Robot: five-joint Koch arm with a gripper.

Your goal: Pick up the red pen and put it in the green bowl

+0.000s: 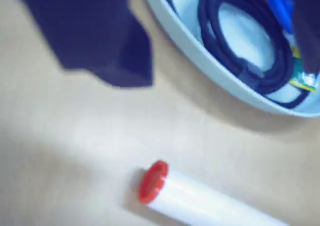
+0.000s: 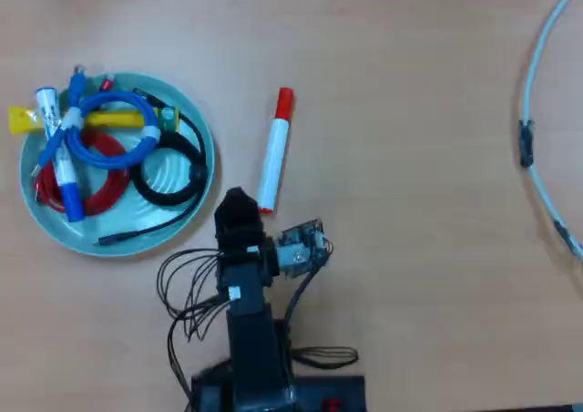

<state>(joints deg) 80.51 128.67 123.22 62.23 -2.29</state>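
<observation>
Overhead view, red pen (image 2: 274,149) beside green bowl (image 2: 182,97) w/ coiled cables (image 2: 169,170), gripper (image 2: 236,204) fingers' state unclear

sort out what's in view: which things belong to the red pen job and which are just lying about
For the job:
- red pen, on the table right of the bowl in the overhead view
- green bowl
- gripper

Just lying about:
- blue-capped marker
- red cable
- blue cable
- black cable
- yellow item
- white cable, right edge
</observation>
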